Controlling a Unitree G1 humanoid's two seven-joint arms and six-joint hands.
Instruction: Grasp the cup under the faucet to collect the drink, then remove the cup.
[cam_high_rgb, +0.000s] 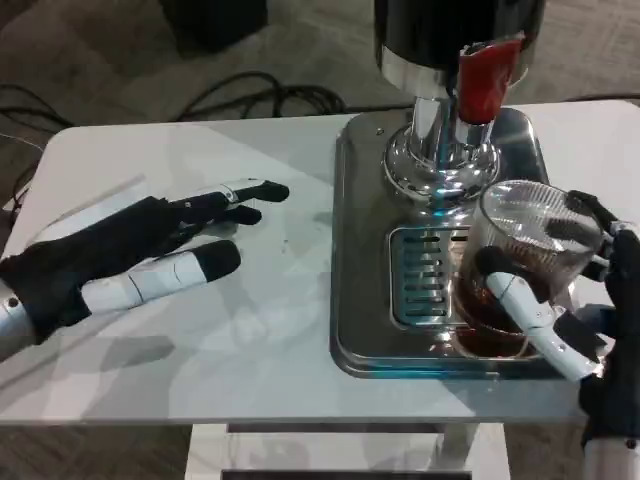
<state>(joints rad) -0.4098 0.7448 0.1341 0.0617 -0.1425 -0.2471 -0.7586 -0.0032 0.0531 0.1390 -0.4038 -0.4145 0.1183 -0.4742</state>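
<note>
A clear plastic cup (520, 262) with dark brown drink in its lower part is held tilted in the air above the steel drip tray (360, 250), over the right part of the grate (428, 275). My right hand (585, 300) grips it, thumb across the front and fingers around the far side. The dispenser's red tap lever (487, 78) and chrome spout column (437, 150) rise behind and to the left of the cup. My left hand (140, 255) is held open above the white table (250, 360), well to the left of the tray.
The dispenser's dark body (440, 25) stands at the back of the tray. Black cables (250, 95) lie on the carpet beyond the table's far edge. The table's front edge runs close below the tray.
</note>
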